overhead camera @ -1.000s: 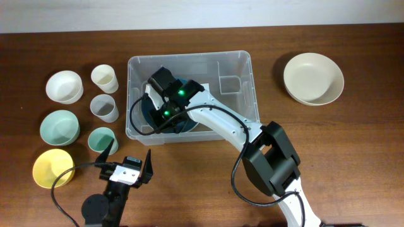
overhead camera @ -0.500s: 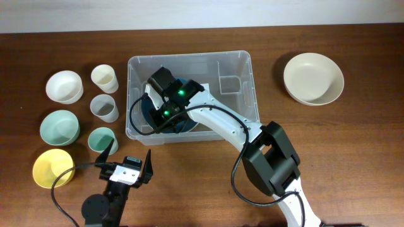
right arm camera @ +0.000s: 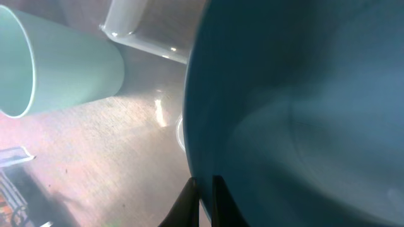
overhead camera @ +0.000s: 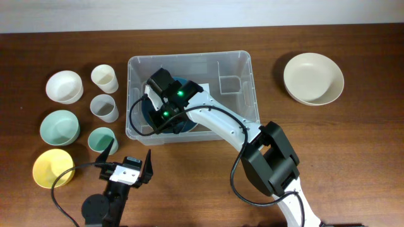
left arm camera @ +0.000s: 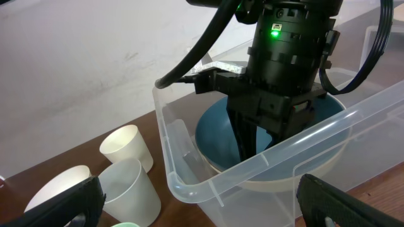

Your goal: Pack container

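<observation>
The container, a large clear bin, stands at mid table. Inside its left half a dark blue bowl sits tilted on a paler bowl. My right gripper reaches down into the bin and is shut on the blue bowl's rim, which shows in the right wrist view between the fingers. The left wrist view shows the bin wall, the blue bowl and the right gripper. My left gripper is open and empty, in front of the bin.
Left of the bin stand a white bowl, cream cup, grey cup, green bowl, green cup and yellow bowl. A large beige bowl sits right. A small clear box is in the bin.
</observation>
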